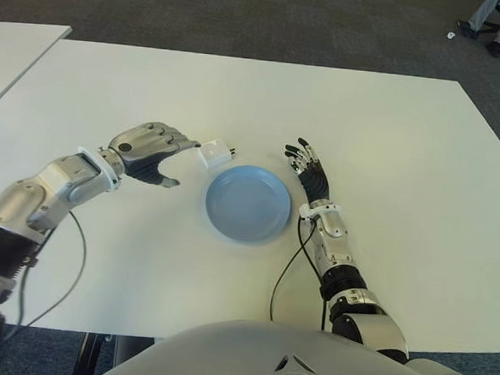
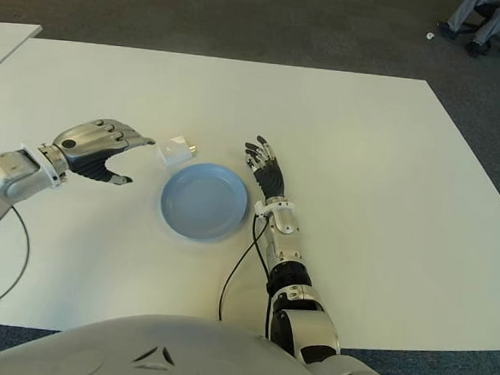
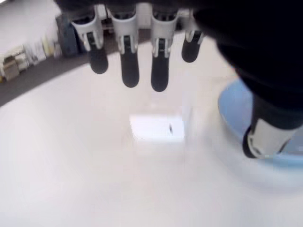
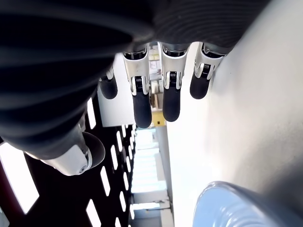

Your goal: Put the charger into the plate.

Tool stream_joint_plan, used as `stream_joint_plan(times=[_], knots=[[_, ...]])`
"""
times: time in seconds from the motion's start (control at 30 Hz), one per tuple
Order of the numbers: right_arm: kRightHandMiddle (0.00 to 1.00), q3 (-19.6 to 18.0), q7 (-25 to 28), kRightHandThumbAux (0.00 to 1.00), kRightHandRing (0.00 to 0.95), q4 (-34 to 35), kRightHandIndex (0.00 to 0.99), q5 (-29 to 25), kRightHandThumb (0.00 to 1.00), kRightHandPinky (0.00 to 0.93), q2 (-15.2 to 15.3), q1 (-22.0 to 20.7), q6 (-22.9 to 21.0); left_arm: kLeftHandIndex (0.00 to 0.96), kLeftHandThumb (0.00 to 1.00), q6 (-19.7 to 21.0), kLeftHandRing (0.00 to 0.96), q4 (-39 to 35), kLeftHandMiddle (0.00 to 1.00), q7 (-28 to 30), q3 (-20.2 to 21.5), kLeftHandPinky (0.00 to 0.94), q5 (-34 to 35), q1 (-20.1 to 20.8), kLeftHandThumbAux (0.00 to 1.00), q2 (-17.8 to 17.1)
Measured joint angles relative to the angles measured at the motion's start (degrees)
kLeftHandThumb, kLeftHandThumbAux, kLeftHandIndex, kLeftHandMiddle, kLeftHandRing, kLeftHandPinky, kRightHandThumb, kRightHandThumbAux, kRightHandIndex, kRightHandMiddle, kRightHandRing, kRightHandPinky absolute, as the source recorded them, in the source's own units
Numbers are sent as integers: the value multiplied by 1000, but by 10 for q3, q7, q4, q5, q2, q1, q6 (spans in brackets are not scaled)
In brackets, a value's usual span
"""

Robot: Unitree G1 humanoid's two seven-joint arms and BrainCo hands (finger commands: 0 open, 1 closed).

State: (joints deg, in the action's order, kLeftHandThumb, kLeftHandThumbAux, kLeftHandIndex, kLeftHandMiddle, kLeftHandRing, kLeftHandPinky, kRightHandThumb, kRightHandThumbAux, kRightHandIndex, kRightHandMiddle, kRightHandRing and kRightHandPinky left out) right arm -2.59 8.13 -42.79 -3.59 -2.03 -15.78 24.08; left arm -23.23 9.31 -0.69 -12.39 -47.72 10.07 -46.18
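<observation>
Your left hand [image 1: 154, 151] hovers over the white bench [image 1: 391, 137] just to the left of the small white boxy plastic charger [image 1: 214, 154]; its fingers [image 3: 129, 71] are loosely curved and spread, thumb set apart below them, and they hold nothing; in the left wrist view the fingertips hang above the charger with bench showing between, so no contact yet.

The charger lies flat on the bench, just beside the upper-left rim of the round pale-blue plate [image 1: 247, 204]; whether it touches the rim or stands a hair off you cannot tell from the eye views; its metal prongs point toward the robot's right; it is outside the plate, not in it.

Your right hand [image 1: 309, 170] shows just to the right of the plate, near its upper-right rim, fingers extended and slightly fanned, pointing away from the robot's body; it grips nothing; the right wrist view confirms straight, relaxed fingers [image 4: 142, 101] with the plate's edge close by.

A black cable [image 1: 287, 272] runs along the bench beside the right forearm; another black cable [image 1: 73, 269] loops beneath the left arm.
</observation>
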Motion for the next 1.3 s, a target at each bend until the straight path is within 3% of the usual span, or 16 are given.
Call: stream_joint_plan(times=[0.33, 0.5, 1.1, 1.3], knots=[[248, -2, 1, 619, 189, -12, 36, 0, 0, 40, 0, -6, 4, 102, 480, 55, 187, 178, 184, -234, 0, 212, -1, 83, 469, 142], [248, -3, 1, 623, 188, -19, 34, 0, 0, 27, -2, -11, 6, 91, 476, 59, 183, 215, 174, -286, -2, 220, 0, 110, 466, 170], [249, -7, 0, 619, 186, -24, 28, 0, 0, 25, -4, -12, 13, 24, 371, 74, 146, 283, 133, -316, -22, 154, 11, 128, 510, 186], [242, -8, 0, 614, 179, -24, 24, 0, 0, 21, -4, -14, 13, 2, 339, 128, 99, 293, 78, -290, -24, 132, 20, 134, 482, 208]])
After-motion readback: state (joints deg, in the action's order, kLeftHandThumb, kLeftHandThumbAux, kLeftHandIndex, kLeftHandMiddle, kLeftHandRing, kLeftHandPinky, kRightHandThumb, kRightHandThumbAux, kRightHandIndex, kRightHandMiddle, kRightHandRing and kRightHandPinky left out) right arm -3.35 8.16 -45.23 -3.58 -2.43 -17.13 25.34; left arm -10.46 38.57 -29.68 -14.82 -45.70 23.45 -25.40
